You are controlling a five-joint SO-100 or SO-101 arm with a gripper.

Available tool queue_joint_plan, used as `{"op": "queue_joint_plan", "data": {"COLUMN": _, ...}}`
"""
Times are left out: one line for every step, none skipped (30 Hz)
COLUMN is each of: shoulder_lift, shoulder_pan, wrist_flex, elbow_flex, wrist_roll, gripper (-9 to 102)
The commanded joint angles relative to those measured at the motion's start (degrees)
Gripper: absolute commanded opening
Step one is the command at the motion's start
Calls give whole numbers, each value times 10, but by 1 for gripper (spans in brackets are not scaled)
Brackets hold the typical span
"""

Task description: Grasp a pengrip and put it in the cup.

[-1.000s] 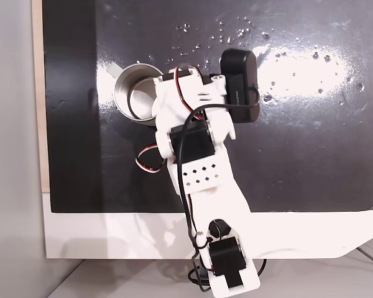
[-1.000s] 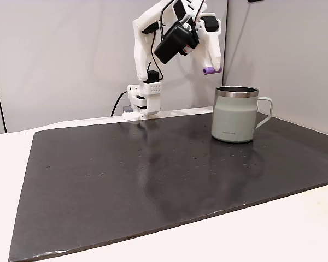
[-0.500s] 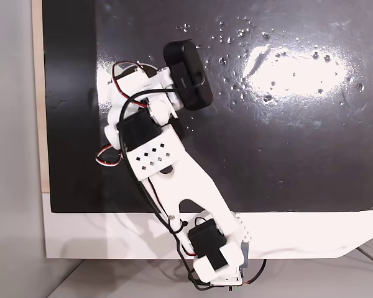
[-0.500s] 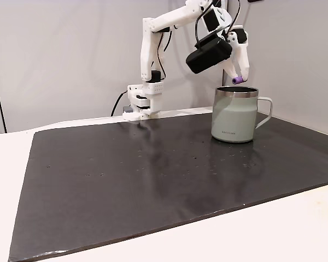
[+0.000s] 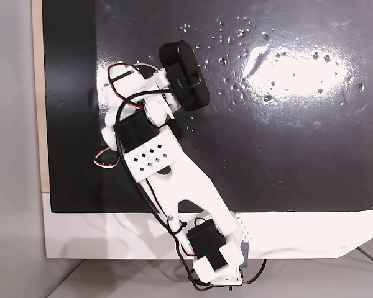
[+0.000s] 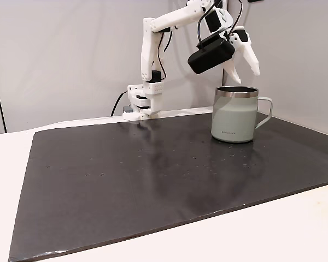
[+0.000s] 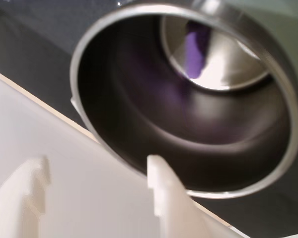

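The cup (image 6: 235,117), pale green with a shiny steel rim and a handle on its right, stands on the black mat at the right of a fixed view. My gripper (image 6: 246,77) hangs just above its mouth, open, with nothing between its white fingers (image 6: 253,57). In the wrist view I look down at a slant into the cup's rim (image 7: 89,124). The purple pengrip (image 7: 196,44) shows as a blur deep inside, over the shiny bottom. One white finger (image 7: 161,191) points at the near rim. From above, the arm (image 5: 152,152) covers the cup.
The black mat (image 6: 153,180) spreads wide in front of and left of the cup. The arm's base (image 6: 144,101) stands at the mat's back edge, near a grey wall. The black wrist camera (image 5: 185,74) sticks out beside the gripper.
The gripper, which held the pengrip over the cup's mouth a moment ago, has opened. The pengrip has left the fingers and is now inside the cup.
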Motion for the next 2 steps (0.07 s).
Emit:
{"op": "queue_joint_plan", "data": {"shoulder_lift": 20, "shoulder_pan": -4, "wrist_flex": 0, "elbow_flex": -2, "wrist_roll": -1, "gripper": 20}}
{"op": "queue_joint_plan", "data": {"shoulder_lift": 20, "shoulder_pan": -4, "wrist_flex": 0, "elbow_flex": -2, "wrist_roll": -1, "gripper": 20}}
